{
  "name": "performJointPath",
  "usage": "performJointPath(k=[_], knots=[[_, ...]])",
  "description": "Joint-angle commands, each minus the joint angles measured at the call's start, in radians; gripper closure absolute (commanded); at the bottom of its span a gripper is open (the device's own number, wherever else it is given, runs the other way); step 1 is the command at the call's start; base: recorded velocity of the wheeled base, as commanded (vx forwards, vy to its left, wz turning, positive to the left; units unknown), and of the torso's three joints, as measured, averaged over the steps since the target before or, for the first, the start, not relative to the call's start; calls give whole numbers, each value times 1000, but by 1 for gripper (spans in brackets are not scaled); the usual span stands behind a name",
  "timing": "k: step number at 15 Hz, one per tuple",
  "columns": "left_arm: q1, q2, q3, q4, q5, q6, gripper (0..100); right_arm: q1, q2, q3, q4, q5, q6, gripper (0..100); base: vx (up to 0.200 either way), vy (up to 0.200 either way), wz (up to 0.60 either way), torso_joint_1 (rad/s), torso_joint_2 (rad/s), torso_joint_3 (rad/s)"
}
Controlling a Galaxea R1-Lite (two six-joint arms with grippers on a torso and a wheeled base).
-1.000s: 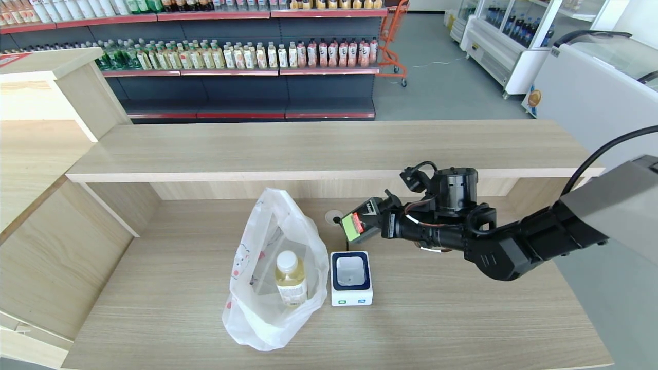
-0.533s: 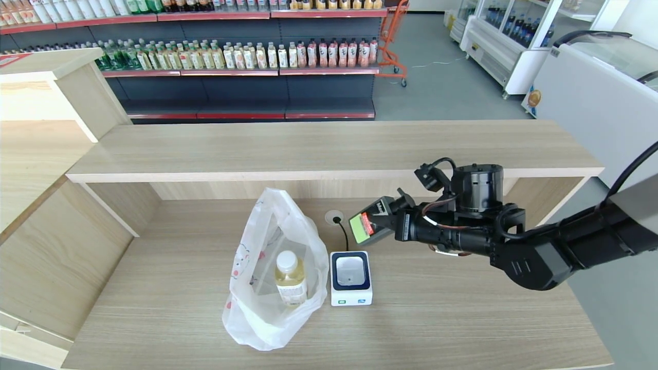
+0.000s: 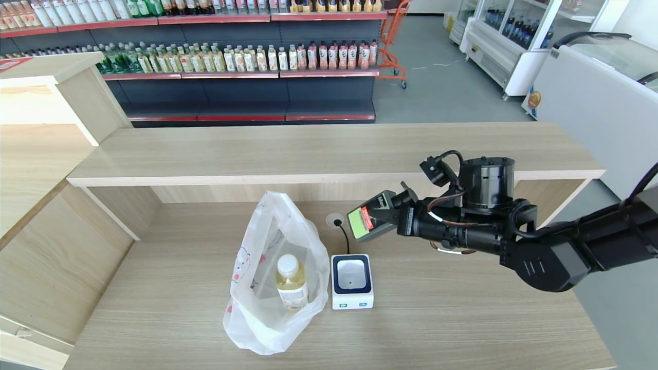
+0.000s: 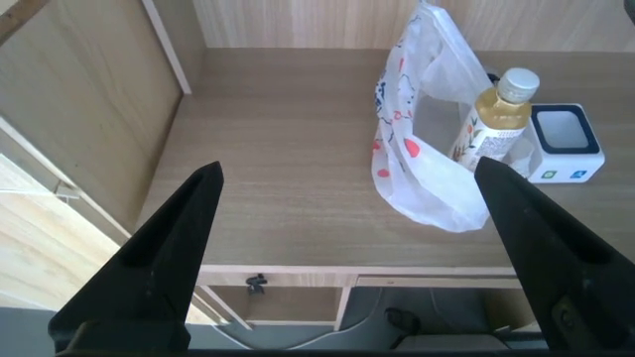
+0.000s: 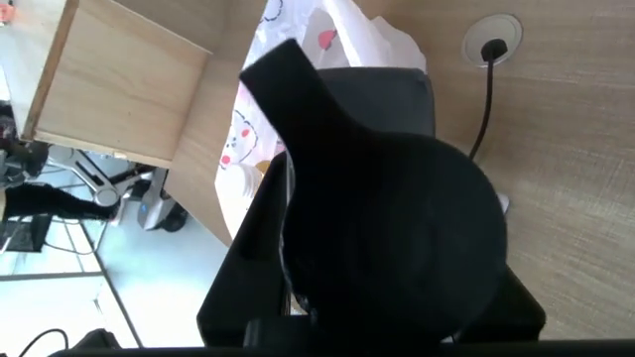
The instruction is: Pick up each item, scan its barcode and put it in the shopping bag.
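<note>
On the bench (image 3: 462, 318), lower level, below a raised ledge (image 3: 308, 149):

- Shopping bag (image 3: 247, 267): white, thin plastic, printed with small red figures; stands upright with its mouth open, left of centre.
- Bottle (image 3: 291, 275): pale yellow drink, white cap; upright inside the bag, against the side nearest the scanner.
- Scanner (image 3: 351, 281): white block with a dark blue frame around a window facing up; just beside the bag on its right, whether touching it I cannot tell. A black cable (image 3: 343, 234) runs from behind it to a round port (image 3: 334, 220) in the bench top.
- Small box (image 3: 366, 224): dark grey, green and red label on the end facing the bag; held in the air, tilted, above and behind the scanner, apart from it.
- Right pincer (image 3: 383, 218): clamped on the small box; its arm comes in from the right, above the bench.
- Left pincer (image 4: 347, 174): fingers (image 4: 149, 268) spread wide, nothing between them; high above the near left part of the bench, well apart from the bag.
</note>
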Motion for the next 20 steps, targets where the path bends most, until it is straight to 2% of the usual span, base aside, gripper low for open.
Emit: performJointPath(k=[1, 5, 8, 10, 14, 16, 20], knots=[[0, 0, 0, 0, 0, 2, 0, 2, 5, 8, 0, -1, -1, 100, 0, 200, 0, 2, 2, 7], [0, 0, 0, 0, 0, 0, 0, 2, 14, 32, 0, -5, -41, 100, 0, 200, 0, 1, 4, 1], [0, 0, 0, 0, 0, 2, 0, -13, 72, 52, -6, -22, -239, 100, 0, 0, 0, 0, 0, 0], [0, 0, 0, 0, 0, 2, 0, -14, 109, 51, -20, -54, -288, 100, 0, 0, 0, 0, 0, 0], [0, 0, 0, 0, 0, 2, 0, -27, 256, 8, -187, -71, -343, 100, 0, 0, 0, 0, 0, 0], [0, 0, 0, 0, 0, 2, 0, -28, 276, 0, -191, -68, -381, 100, 0, 0, 0, 0, 0, 0], [0, 0, 0, 0, 0, 2, 0, -40, 376, -41, -202, -68, -569, 100, 0, 0, 0, 0, 0, 0]])
